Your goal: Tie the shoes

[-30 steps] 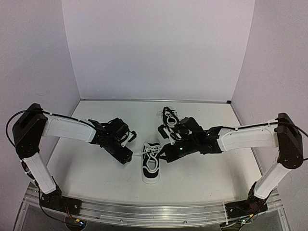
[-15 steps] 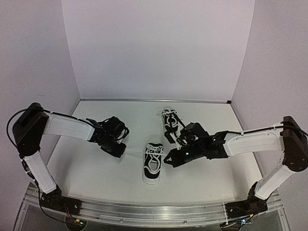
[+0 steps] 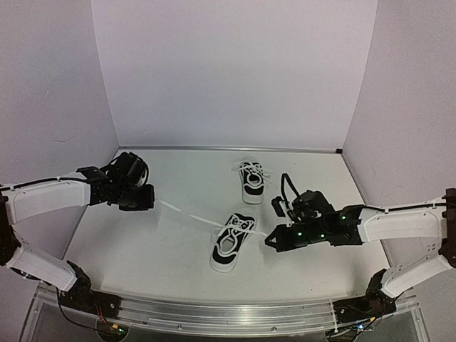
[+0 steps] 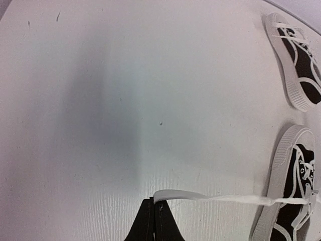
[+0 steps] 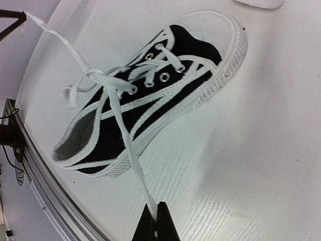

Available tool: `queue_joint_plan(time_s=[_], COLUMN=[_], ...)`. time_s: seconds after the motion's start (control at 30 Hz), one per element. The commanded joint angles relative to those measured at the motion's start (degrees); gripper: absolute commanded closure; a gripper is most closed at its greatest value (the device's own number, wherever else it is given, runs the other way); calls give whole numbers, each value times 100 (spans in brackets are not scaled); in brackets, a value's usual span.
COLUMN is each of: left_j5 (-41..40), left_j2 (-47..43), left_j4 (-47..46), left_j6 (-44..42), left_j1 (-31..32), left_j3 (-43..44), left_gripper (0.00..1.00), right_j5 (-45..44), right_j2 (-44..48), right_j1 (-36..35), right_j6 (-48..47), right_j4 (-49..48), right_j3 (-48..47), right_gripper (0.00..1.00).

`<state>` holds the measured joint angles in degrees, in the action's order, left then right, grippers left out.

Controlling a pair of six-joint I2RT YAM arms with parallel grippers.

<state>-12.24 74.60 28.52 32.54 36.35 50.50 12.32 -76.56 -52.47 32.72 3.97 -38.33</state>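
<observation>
The small black sneaker with white rubber sole (image 3: 229, 244) lies between the two claws. Each claw is pinched fully closed on one end of its long white lace (image 3: 184, 212): the left claw (image 3: 147, 200) holds its end taut well to the left of the shoe, and the right claw (image 3: 269, 240) is just beside the shoe. The second black sneaker (image 3: 251, 179) stands farther back, behind the right claw and apart from both.

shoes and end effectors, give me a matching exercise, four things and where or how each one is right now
Things
1. near shoe
2. far shoe
3. left end effector
4. right end effector

States
a. shut on the left lace, stretched taut
b. farther back, nothing gripping it
c. shut on the right lace
d. closer to the arm bases, a lace drawn out to each side

Pairs: 1-d, 2-b, 3-a, 4-c
</observation>
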Motion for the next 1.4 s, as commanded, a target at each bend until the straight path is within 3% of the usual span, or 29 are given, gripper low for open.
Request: queue_joint_plan(time_s=[0.0,0.13,0.2,0.3,0.53,0.8,1.1,1.23,1.37], left_j5=[-128,-224,324,1183,1619,2048,2231,1800,1411], left_j2=[-71,-264,-197,369,2048,2800,2325,1852,1069], left_j4=[249,242,-183,-1040,-1878,-2784,-3117,-2891,-2802], left_j6=[307,314,14,-368,-798,-782,-775,-584,13], left_j1=[3,-5,7,317,1542,2509,2637,2445,1763], left_j3=[-270,-358,-401,-403,26,263,-20,-206,-627], left_gripper=[100,100,100,100,100,100,100,100,100], right_j5=[-186,-785,-1006,-1023,-640,-13,603,335,-194], right_j2=[11,638,830,282,-1274,-2198,-2517,-2017,-1082], right_j1=[6,161,252,288,296,296,277,313,585], right_j6=[204,731,904,789,460,151,313,392,617], right_j4=[109,377,367,234,-609,-1261,-1716,-1620,-1270], right_j3=[40,436,601,360,-289,-725,-963,-716,-232], right_gripper=[100,100,100,100,100,100,100,100,100])
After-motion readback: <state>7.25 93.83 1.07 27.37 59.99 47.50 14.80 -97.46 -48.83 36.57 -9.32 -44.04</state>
